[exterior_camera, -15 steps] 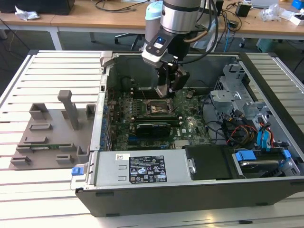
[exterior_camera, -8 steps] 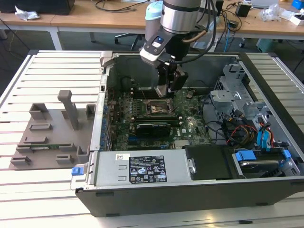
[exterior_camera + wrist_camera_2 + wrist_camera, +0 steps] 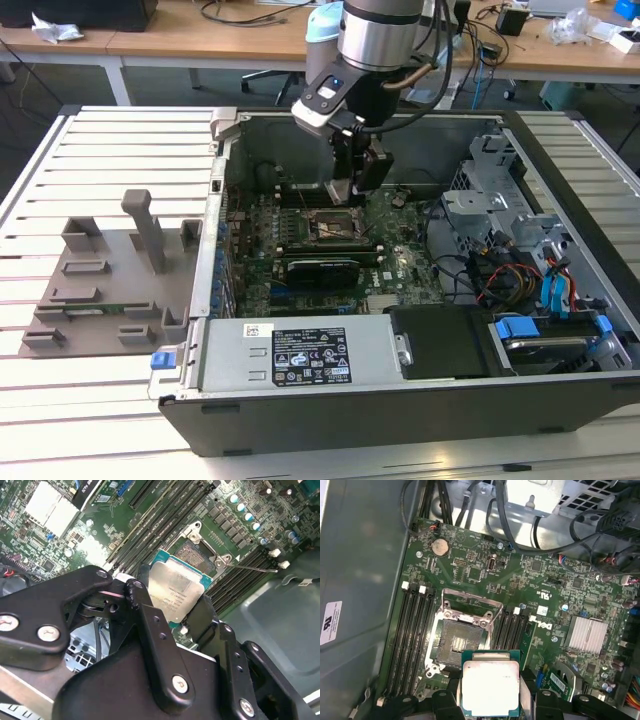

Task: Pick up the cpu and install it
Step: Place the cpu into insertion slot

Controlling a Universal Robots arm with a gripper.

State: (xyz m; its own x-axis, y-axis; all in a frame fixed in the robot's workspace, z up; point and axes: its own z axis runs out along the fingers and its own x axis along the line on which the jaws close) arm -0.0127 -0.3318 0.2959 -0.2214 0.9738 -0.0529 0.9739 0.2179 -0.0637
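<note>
The exterior view stands off the arm [image 3: 380, 40], high and well back, looking down at a slant over the slatted desk [image 3: 120, 140] and into the whole open computer case [image 3: 300, 420]. The first wrist view faces almost straight down on the motherboard [image 3: 485, 575] from close above. The second wrist view sits closer still, slanting past the end effector [image 3: 170, 600]. All three views share the socket [image 3: 335, 225]. The cpu [image 3: 491, 687] shows in both wrist views.

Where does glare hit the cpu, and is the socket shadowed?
First wrist view: cpu top glares almost white. Second wrist view: milder sheen on it, fingers dark in front. Exterior view: even room light, socket dim under the arm.
</note>
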